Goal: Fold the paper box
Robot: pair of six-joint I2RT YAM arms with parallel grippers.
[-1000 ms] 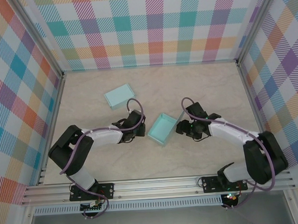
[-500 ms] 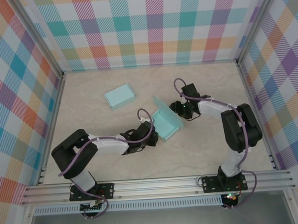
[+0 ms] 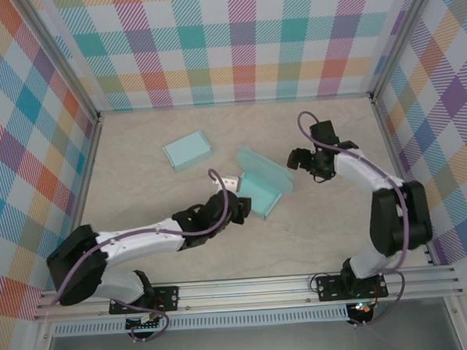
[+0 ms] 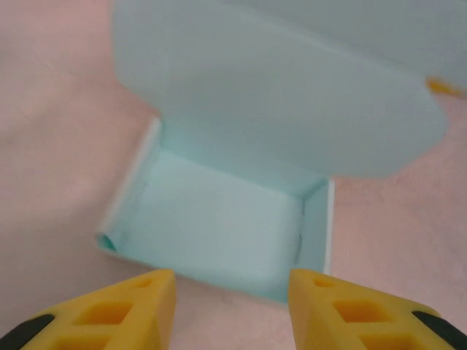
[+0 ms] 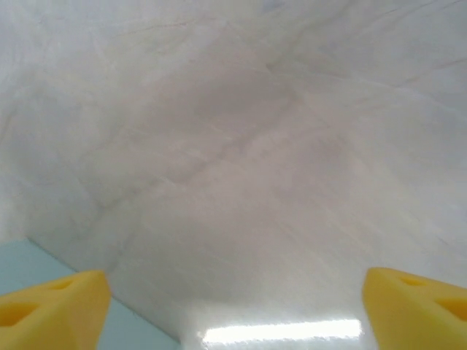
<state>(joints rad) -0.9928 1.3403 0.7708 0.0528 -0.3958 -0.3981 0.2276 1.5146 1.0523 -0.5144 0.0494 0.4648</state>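
Note:
The pale teal paper box (image 3: 260,195) lies mid-table as an open tray (image 4: 219,226), its lid flap (image 3: 262,167) standing up and leaning over the far side. My left gripper (image 3: 241,207) sits just at the tray's near-left edge. Its yellow fingers (image 4: 139,306) are apart with nothing between them, so this gripper (image 4: 232,295) is open. My right gripper (image 3: 295,159) hovers to the right of the flap, apart from it. It is wide open (image 5: 233,306) over bare table, with a teal corner of the box (image 5: 25,281) at the lower left.
A second, closed teal box (image 3: 187,150) lies at the back left of the marbled table (image 3: 338,224). Checked walls and metal posts ring the workspace. A rail (image 3: 247,288) runs along the near edge.
My right gripper has let go of the flap, opened wide and pulled back to the right. My left gripper has opened a little beside the tray. The flap stays raised.

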